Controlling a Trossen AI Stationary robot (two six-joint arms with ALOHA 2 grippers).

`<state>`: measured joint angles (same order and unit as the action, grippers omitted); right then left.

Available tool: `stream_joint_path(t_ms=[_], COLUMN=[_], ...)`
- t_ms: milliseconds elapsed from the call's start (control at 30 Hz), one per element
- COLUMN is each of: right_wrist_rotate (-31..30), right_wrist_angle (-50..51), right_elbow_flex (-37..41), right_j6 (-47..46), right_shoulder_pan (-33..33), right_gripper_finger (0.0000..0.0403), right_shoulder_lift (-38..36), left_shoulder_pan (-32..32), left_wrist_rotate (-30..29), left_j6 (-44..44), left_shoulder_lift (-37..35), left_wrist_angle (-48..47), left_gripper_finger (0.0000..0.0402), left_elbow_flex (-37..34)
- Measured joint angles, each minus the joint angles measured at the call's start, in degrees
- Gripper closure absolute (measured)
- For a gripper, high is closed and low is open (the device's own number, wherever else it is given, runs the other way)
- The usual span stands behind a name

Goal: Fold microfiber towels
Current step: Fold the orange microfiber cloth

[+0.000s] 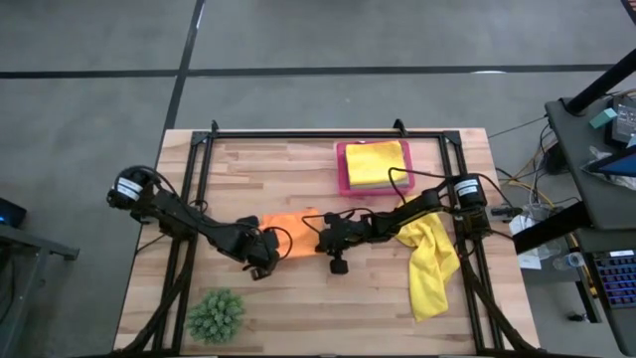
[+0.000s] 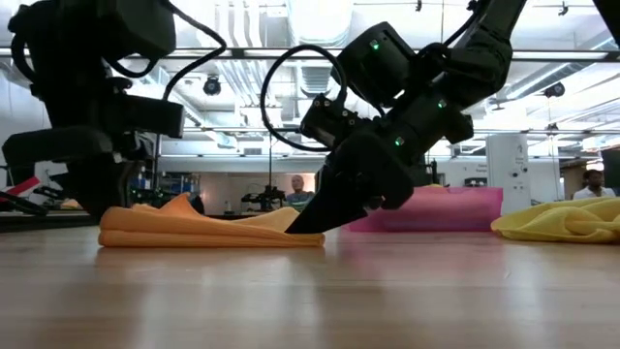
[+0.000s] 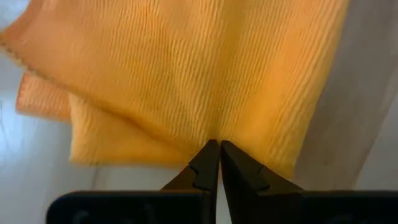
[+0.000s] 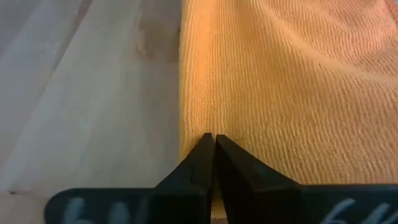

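An orange towel [image 1: 288, 229] lies folded on the wooden table [image 1: 298, 318], between my two grippers; the low view shows the orange towel [image 2: 208, 229] as a flat stack of layers. My left gripper [image 1: 266, 247] is shut at its left end and my right gripper [image 1: 320, 237] is shut at its right end. One yellow towel [image 1: 376, 162] rests folded in a pink tray [image 1: 343, 184]. Another yellow towel [image 1: 429, 264] lies crumpled at the table's right. My left gripper pinches the orange towel's near edge [image 3: 208, 134] between its two fingers, coming steeply from above. Ribs of the cloth pucker toward the fingertips. The towel lies on the table; one layer or several, I cannot tell. My right gripper has its shut fingertips [image 4: 202, 152] on the orange towel's right end [image 4: 211, 127], close to a corner. It slants down from the table's right. The towel lies flat on the table there [image 2: 291, 231]. Whether cloth sits between the fingers, I cannot tell.
A spiky green plant ball [image 1: 217, 315] stands near the front left corner. A black metal frame [image 1: 328, 132] runs along the table's far edge and sides. Bare wood lies in front of the grippers.
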<state>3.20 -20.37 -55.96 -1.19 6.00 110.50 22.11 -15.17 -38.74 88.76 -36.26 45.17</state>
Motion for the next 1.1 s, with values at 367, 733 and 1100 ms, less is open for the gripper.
stream_joint_path(t_ms=[367, 733, 1100], right_wrist_rotate=[-0.1, -0.2, -0.2], right_wrist_angle=[0.1, 0.4, 1.3], right_elbow_flex=[-0.1, -0.7, -0.7], right_j6=[-0.3, -0.7, -1.7], right_shoulder_pan=[0.0, 0.0, 0.0], right_gripper_finger=[0.0390, 0.0390, 0.0390], right_shoulder_lift=[-0.3, -0.3, -1.4], left_shoulder_pan=[0.2, 1.3, 0.9], left_wrist_rotate=[1.5, 4.9, 5.0], left_j6=[0.4, 0.1, -1.5], left_shoulder_lift=[-4.3, -2.4, -3.0], left_wrist_angle=[1.0, -2.3, -13.7], left_gripper_finger=[0.0396, 0.0396, 0.0396], left_elbow_flex=[3.9, 3.4, 3.9])
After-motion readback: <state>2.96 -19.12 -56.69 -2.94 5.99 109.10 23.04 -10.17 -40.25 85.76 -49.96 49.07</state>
